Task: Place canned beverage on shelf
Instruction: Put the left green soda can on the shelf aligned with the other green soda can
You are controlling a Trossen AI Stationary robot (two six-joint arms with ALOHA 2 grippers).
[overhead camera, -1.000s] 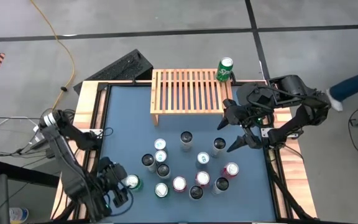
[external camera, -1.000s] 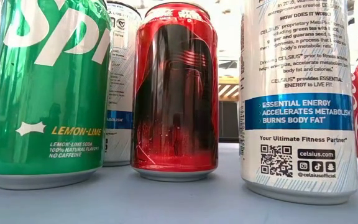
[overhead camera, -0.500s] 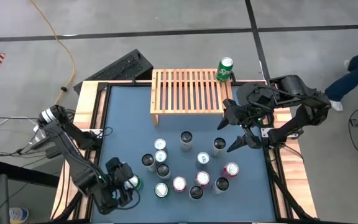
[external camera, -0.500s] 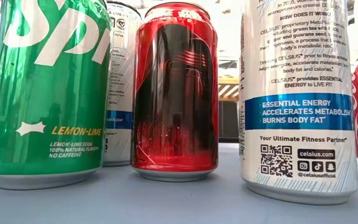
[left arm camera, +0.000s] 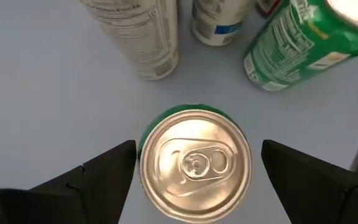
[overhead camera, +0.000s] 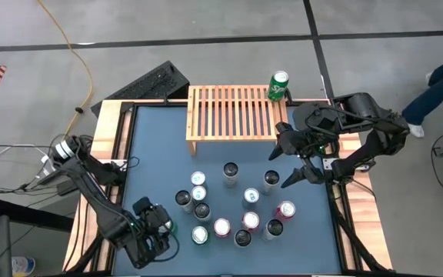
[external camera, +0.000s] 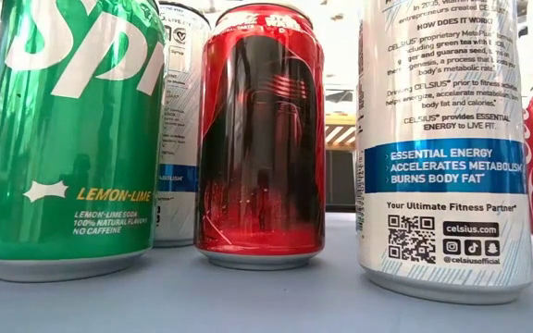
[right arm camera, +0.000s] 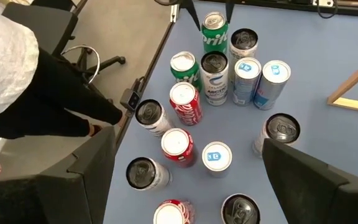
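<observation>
Left gripper (left arm camera: 194,163) at the counter's (overhead camera: 152,146) 7 o'clock corner, jaws open astride an upright green can (left arm camera: 194,163) (fingers flank the rim with gaps either side, not touching). A cluster of upright cans (overhead camera: 229,204) stands toward 6 o'clock of centre. Right gripper (overhead camera: 287,163) hangs at 3 o'clock, jaws open and empty, above the counter's edge. The shelf (overhead camera: 233,115) sits at 12 o'clock, its slats bare except at its 2 o'clock corner, where a second green can stands on the slats.
</observation>
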